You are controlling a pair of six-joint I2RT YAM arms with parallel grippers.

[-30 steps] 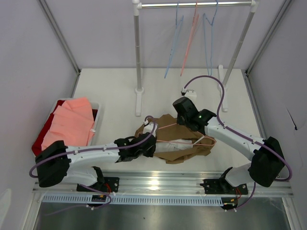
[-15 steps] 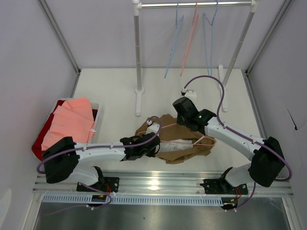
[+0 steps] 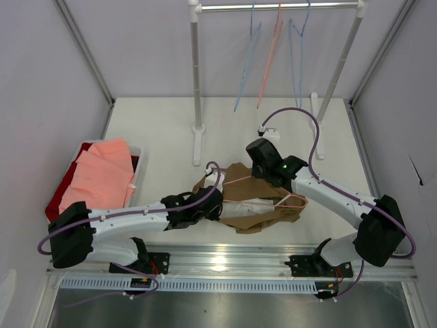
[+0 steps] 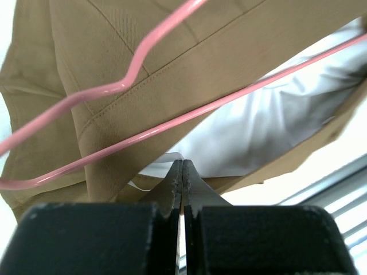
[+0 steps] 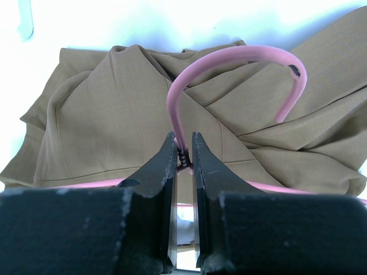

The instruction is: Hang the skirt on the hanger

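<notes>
The tan-brown skirt (image 3: 240, 186) lies crumpled on the table between the two arms, its white lining (image 4: 269, 126) showing. The pale-pink hanger (image 3: 290, 199) lies across it. My right gripper (image 3: 263, 169) is shut on the hanger's twisted neck just below the hook (image 5: 229, 52); in the right wrist view the neck sits between the right gripper's (image 5: 183, 144) tips over the skirt (image 5: 109, 109). My left gripper (image 3: 208, 199) is at the skirt's near left edge. In the left wrist view it (image 4: 182, 164) is shut, pinching the skirt's thin white hanging loop below the hanger's wire (image 4: 172, 121).
A clothes rack (image 3: 196, 75) stands at the back with thin blue hangers (image 3: 295, 48) and a pink one (image 3: 272, 48) on its rail. A white bin (image 3: 136, 152) at the left holds a salmon-pink garment (image 3: 102, 174) over red cloth. A metal rail (image 3: 232, 258) runs along the near edge.
My left gripper has closed from partly open to shut at the skirt's edge, its arm reaching forward and then drawing back. The right arm and the hanger have not moved.
</notes>
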